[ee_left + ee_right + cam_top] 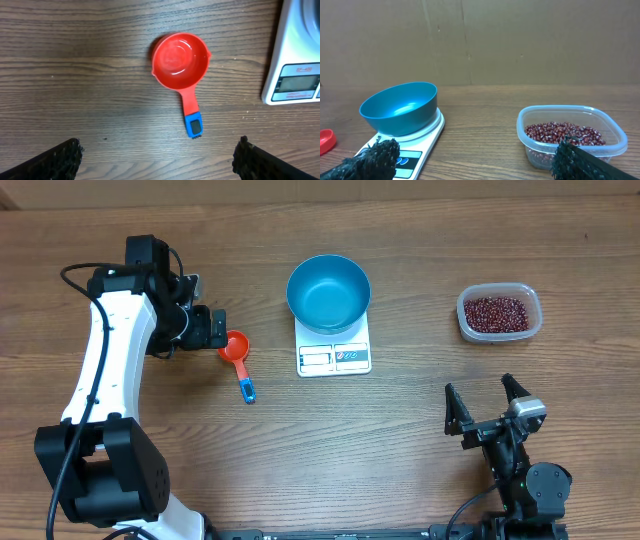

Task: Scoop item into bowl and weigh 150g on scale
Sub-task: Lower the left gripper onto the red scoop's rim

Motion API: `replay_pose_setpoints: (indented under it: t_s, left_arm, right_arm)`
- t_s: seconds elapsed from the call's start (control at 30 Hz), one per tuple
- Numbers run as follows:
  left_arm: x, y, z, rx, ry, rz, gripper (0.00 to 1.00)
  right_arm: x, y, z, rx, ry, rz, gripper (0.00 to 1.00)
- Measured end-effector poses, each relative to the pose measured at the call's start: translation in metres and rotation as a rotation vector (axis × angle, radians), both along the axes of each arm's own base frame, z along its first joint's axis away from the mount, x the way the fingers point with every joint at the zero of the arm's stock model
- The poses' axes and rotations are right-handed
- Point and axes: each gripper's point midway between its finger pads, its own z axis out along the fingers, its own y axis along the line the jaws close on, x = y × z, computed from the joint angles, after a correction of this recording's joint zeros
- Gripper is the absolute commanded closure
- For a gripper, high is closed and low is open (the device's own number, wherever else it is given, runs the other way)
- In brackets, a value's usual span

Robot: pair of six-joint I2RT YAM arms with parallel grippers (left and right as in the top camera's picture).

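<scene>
Bowl [328, 292] sits on scale [334, 354], far centre of tabletop [400, 460]. It covers the platform but leaves the display edge clear on the near side, so a reading can be seen. Bowl is empty. Display digits are too small to read.

Beans [497, 311] are all in a clear tub [537, 312], far right, well apart from the scale. No spill that I can see.

Scoop [238, 352], a red cup with a blue-tipped handle, lies flat on the tabletop just left of the scale. Cup faces up and is empty; handle points near, which gives a free end to grasp.

Left end effector [159, 162] is released, fingers wide with nothing between them. It hangs beside the scoop, just left of the cup, and does not appear to touch it.

Right end effector [484, 408] is released and empty, near right, facing tub and bowl, clear of the work.

Judgement: scooping has not begun and nothing is weighed. The next move likely calls for a grip on the handle. Risk: the thin handle lies flat with little room for fingers and may skid on the wood.
</scene>
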Motion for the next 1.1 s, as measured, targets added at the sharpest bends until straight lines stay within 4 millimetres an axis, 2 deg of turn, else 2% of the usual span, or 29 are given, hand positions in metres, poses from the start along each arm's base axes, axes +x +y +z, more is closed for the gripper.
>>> replay_pose_setpoints:
  t_s: [0.3, 0.63, 0.8, 0.97, 1.1]
  left_arm:
    - [0.002, 0.003, 0.0, 0.021, -0.005, 0.006, 0.0]
    - [0.005, -0.016, -0.001, 0.088, -0.016, -0.047, 0.0]
    - [0.005, -0.013, -0.002, 0.1, -0.013, -0.04, 0.0]
    - [0.005, -0.013, -0.015, 0.103, 0.024, -0.041, 0.0]
    - [0.009, -0.013, -0.034, 0.101, 0.059, -0.043, 0.0]
  right_arm:
    - [0.0, 0.0, 0.0, 0.0, 0.0, 0.0, 0.0]
    - [0.0, 0.0, 0.0, 0.0, 0.0, 0.0, 0.0]
    - [0.0, 0.0, 0.0, 0.0, 0.0, 0.001, 0.0]
    - [0.0, 0.0, 0.0, 0.0, 0.0, 0.0, 0.0]
    - [0.0, 0.0, 0.0, 0.0, 0.0, 0.0, 0.0]
